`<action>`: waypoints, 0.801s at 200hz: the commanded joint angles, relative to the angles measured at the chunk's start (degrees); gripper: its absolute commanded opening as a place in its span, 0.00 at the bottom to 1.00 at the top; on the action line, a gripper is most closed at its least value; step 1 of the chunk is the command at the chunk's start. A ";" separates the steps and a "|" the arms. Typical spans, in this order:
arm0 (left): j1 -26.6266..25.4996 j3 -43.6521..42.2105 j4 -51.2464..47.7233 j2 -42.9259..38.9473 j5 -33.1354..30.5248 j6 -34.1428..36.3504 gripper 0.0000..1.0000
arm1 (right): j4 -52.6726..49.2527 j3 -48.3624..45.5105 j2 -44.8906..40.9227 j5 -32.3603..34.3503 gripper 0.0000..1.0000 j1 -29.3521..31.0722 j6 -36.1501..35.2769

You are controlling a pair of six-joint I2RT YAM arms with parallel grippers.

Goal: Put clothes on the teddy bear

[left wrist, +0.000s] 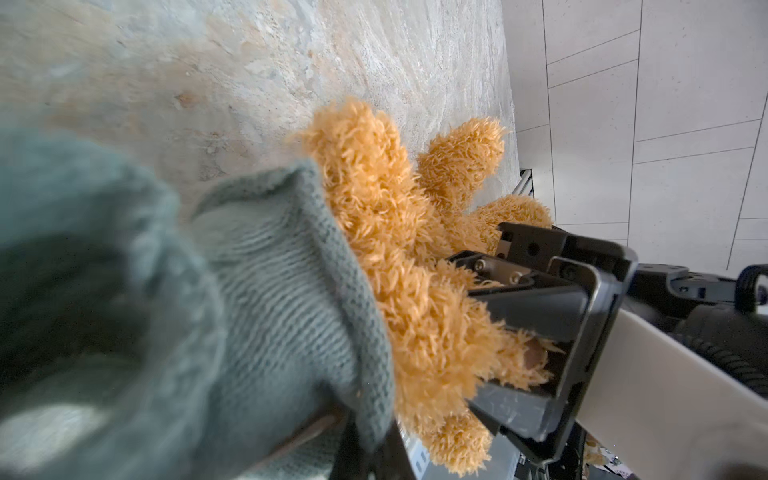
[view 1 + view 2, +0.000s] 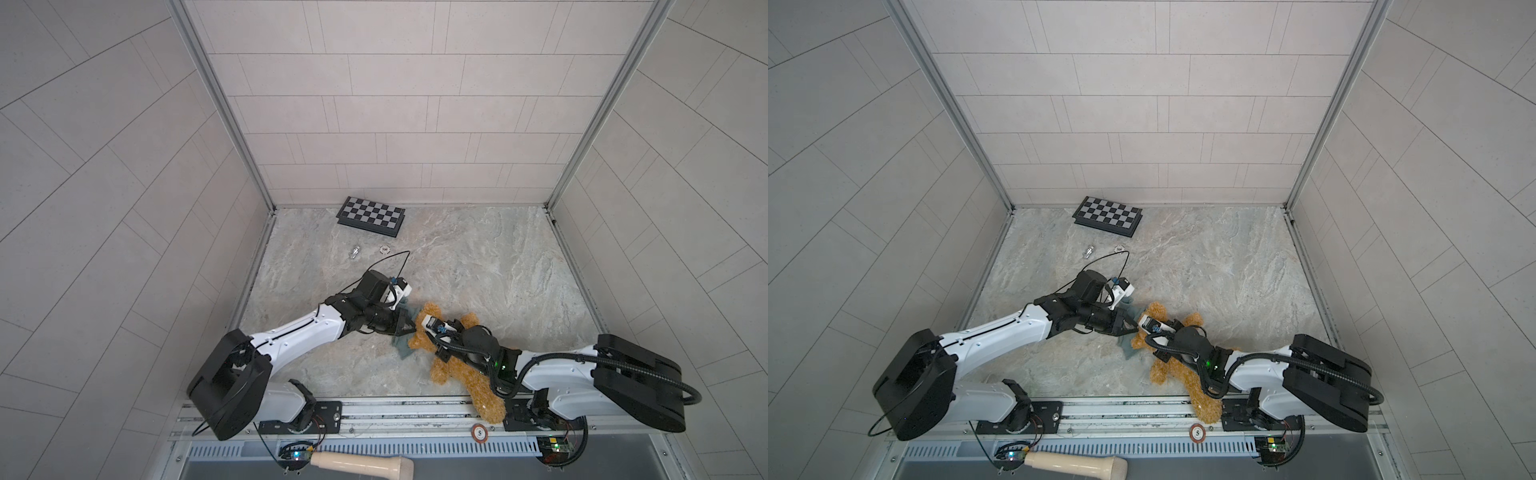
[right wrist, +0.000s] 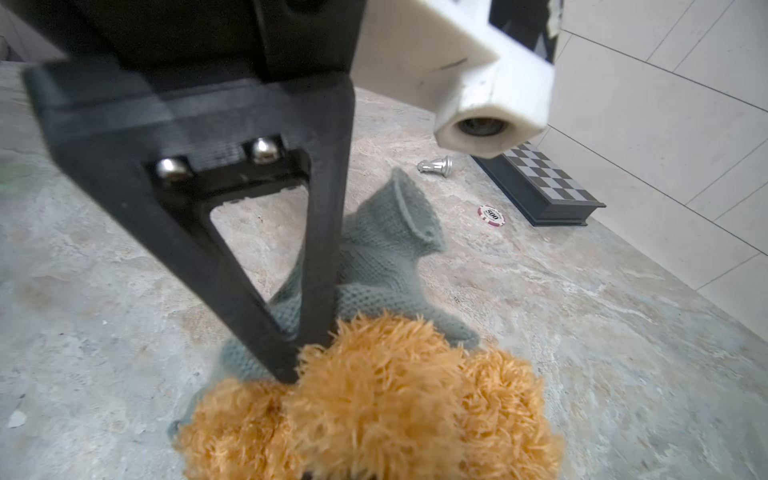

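In both top views my right arm (image 2: pixel 552 365) lies low, reaching left, and hides part of the golden-brown shaggy plush teddy bear (image 2: pixel 451 370) (image 2: pixel 1165 370). The bear lies near-right on the marble-patterned desk (image 2: pixel 478 266), one limb over the near rail (image 2: pixel 374 405). My left arm (image 2: pixel 299 332) stretches right, with the left tool (image 2: pixel 409 328) at the bear's head.

From the left wrist, I see the right tool (image 1: pixel 478 349) clenched on fur. The grey-green knitted garment (image 1: pixel 282 282) blurs the foreground.

From the right wrist, the left tool (image 3: pixel 289 372) is pinched onto that knit. The bear's face is cut off.

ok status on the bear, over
Left end effector shut on grey-green knitted sweater. Right end effector clamps golden-brown shaggy plush teddy bear. Sweater against its head, not on.
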 commanded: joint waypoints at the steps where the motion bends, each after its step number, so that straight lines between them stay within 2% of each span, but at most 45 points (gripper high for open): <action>1: -1.51 1.91 6.31 2.07 1.09 -6.02 0.00 | 8.68 -0.20 2.45 3.28 0.00 1.34 -0.76; 23: -1.83 2.22 7.80 1.65 0.83 -8.87 0.00 | 11.30 -0.05 4.03 4.66 0.00 2.28 -1.25; 54: -2.33 2.35 13.03 2.53 0.63 -14.11 0.00 | 13.32 0.26 6.16 3.12 0.00 3.60 -2.19; 78: -1.24 4.68 10.72 3.06 -1.01 -12.85 0.00 | 13.20 -0.48 4.96 0.87 0.00 4.30 -2.22; 103: 0.20 8.68 6.25 4.98 1.91 -8.56 0.00 | 8.82 -0.47 1.60 -0.83 0.00 5.40 -3.90; 127: 3.25 10.09 -0.41 4.72 8.50 -2.41 0.00 | 5.24 -1.59 -3.89 -1.21 0.00 5.76 -5.14; 143: 6.25 12.14 -13.44 3.26 6.79 6.76 0.00 | -1.31 -1.29 -8.99 -0.44 0.00 5.88 -6.13; 160: 8.84 12.82 -20.40 1.73 5.33 11.52 0.00 | -6.41 -2.34 -15.19 1.99 0.00 6.00 -6.83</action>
